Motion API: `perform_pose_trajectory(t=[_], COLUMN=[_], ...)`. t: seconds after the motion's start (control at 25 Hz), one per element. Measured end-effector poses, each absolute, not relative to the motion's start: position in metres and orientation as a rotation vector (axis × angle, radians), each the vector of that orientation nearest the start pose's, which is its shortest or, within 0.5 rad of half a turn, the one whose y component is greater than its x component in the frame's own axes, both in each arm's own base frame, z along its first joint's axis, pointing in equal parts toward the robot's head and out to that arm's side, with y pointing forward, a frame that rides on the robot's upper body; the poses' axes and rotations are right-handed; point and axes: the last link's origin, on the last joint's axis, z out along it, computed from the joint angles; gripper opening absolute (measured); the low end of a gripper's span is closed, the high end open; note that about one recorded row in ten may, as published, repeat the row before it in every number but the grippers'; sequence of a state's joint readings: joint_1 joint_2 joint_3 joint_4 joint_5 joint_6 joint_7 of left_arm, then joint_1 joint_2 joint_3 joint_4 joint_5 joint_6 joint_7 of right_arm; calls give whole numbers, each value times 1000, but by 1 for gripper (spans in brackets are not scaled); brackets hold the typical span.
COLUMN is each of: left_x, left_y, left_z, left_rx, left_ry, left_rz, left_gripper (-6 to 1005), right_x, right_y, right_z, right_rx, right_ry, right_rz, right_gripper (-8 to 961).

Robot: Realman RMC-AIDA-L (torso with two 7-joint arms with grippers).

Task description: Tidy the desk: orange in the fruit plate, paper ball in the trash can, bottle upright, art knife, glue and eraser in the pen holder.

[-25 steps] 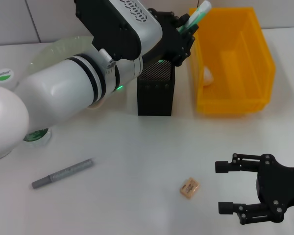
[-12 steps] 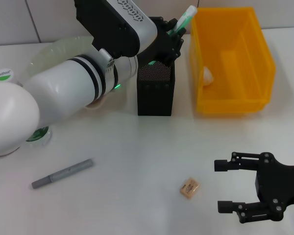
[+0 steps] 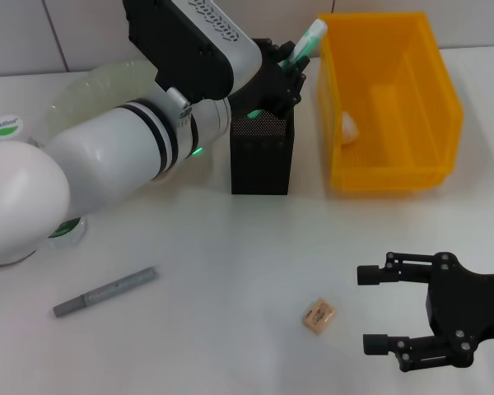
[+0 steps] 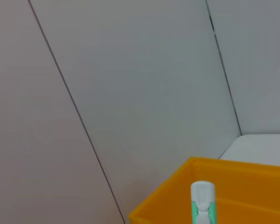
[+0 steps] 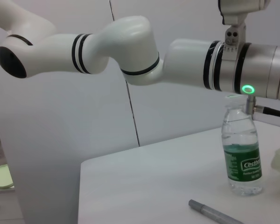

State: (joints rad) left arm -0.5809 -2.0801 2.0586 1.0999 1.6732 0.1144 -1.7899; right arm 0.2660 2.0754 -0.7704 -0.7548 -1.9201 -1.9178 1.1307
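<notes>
The left gripper [image 3: 284,70] has drifted away from the trash can [image 3: 445,107] over the last second and now sits right above the mouth of the pen holder [image 3: 262,156], lower than it was. Its fingers are closed on the glue [image 3: 305,43], a white-and-green stick that pokes up and out at a slant from between them, its white cap toward the can's rim. From the left wrist view only the stick's capped end [image 4: 203,198] shows against the yellow wall. I'd say that puts the glue step near its end: the stick looks lined up for lowering into the holder, though it is tilted and may need straightening so it doesn't catch on the mesh edge.

The right gripper [image 3: 403,309] hangs low over the tabletop [image 3: 230,247] with its fingers spread wide apart and nothing in them; it has barely moved. The eraser [image 3: 319,316], a small tan block, lies just beyond those fingertips, not touching them. The knife [image 3: 105,291], a slim grey bar, lies flat on the near side of the left arm. The bottle [image 5: 242,151] already stands upright, and something pale rests inside the can.
</notes>
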Motion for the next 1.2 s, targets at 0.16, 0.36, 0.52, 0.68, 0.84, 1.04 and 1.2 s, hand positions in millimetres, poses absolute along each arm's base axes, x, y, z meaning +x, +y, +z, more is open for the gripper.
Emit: perform_pose_trajectory(t=[0.16, 0.36, 0.52, 0.68, 0.84, 1.04, 1.2], left_x=[-93, -94, -95, -95, -93, -91, -81], left_y=[382, 382, 382, 381, 379, 379, 371], left_z=[-105, -106, -106, -108, -108, -105, -101], left_rx=[-2344, -2349, -2349, -2354, -2355, -2353, -2379], left_ry=[-105, -131, -135, -133, -144, -199, -181], left_rz=[-415, -423, -421, -420, -433, -476, -522], left_gripper=[220, 222, 223, 224, 226, 267, 426], right_x=[288, 288, 288, 288, 287, 287, 288], right_y=[229, 229, 229, 229, 229, 229, 229], right_z=[15, 15, 15, 16, 16, 15, 16], right_rx=[-2877, -2877, -2878, -2878, -2879, -2880, -2879], right_ry=[351, 351, 350, 351, 351, 354, 356], right_rz=[898, 897, 899, 898, 899, 902, 901], right_gripper=[778, 778, 778, 778, 778, 778, 778])
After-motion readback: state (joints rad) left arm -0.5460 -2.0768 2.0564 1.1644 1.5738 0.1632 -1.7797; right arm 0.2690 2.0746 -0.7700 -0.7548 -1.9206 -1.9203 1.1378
